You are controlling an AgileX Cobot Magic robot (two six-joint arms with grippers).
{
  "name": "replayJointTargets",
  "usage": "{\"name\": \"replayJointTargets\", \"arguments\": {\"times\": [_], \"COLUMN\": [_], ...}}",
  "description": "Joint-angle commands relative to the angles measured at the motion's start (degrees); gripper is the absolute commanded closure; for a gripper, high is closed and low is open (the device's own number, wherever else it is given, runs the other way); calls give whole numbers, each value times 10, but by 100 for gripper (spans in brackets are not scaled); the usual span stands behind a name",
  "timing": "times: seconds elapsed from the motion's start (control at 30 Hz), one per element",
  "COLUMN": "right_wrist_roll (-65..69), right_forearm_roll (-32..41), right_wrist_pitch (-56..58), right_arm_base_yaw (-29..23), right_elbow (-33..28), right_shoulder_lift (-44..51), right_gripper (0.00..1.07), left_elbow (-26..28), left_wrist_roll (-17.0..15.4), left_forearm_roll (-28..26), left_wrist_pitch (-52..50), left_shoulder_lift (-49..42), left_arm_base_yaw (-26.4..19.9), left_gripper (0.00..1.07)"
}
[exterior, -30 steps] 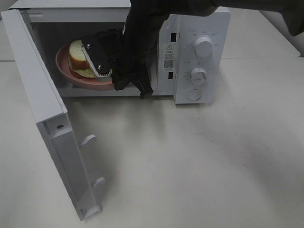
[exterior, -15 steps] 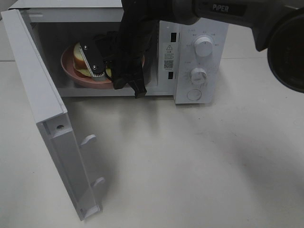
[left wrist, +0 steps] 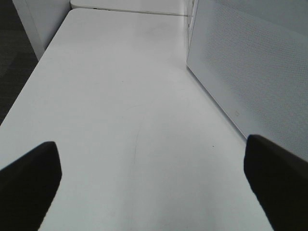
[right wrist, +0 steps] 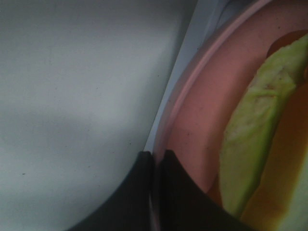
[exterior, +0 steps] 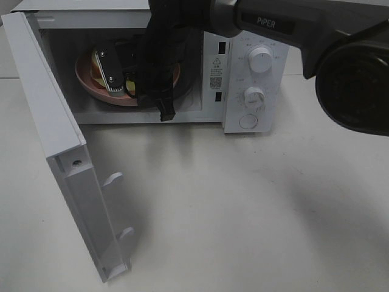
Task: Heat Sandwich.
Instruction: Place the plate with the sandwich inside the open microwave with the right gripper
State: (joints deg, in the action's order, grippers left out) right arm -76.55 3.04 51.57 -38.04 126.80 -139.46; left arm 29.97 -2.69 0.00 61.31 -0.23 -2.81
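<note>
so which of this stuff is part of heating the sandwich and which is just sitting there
In the job: sandwich, plate, microwave, its open door, knobs, right gripper shut on the plate's rim.
Idle: left gripper, open above the table.

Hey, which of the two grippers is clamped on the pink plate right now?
The right gripper: its fingers pinch the rim of the plate inside the microwave. The left gripper hangs open above the table.
</note>
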Motion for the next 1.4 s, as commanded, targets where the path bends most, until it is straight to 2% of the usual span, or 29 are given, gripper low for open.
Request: {"name": "replayJointTargets", "arguments": {"times": [0.03, 0.37, 0.87, 1.1, 1.33, 1.4], "right_wrist_roll": [7, 33, 60, 81, 91, 96], "right_forearm_roll": [-3, -19, -27, -27, -27, -26], "right_wrist_pitch": [-34, -53, -64, -64, -64, -64], "right_arm_base_yaw": [-2, 6, 13, 13, 13, 13], "right_elbow": [12, 48, 49, 49, 49, 49], "right_shoulder_lift": [-6, -40, -41, -41, -41, -41], "right_gripper": [107, 107, 105, 96, 92, 86], "left_elbow": [-1, -1, -1, -1, -1, -1], "left_wrist_roll": [0, 0, 0, 0, 0, 0], "left_forearm_roll": [0, 0, 0, 0, 0, 0], "left_wrist_pitch": [-6, -6, -6, -6, -6, -6], "left_shoulder_lift": [-11, -11, -11, -11, -11, -11], "left_arm_base_yaw": [1, 1, 1, 1, 1, 1], "left_gripper": [9, 9, 9, 9, 9, 9]}}
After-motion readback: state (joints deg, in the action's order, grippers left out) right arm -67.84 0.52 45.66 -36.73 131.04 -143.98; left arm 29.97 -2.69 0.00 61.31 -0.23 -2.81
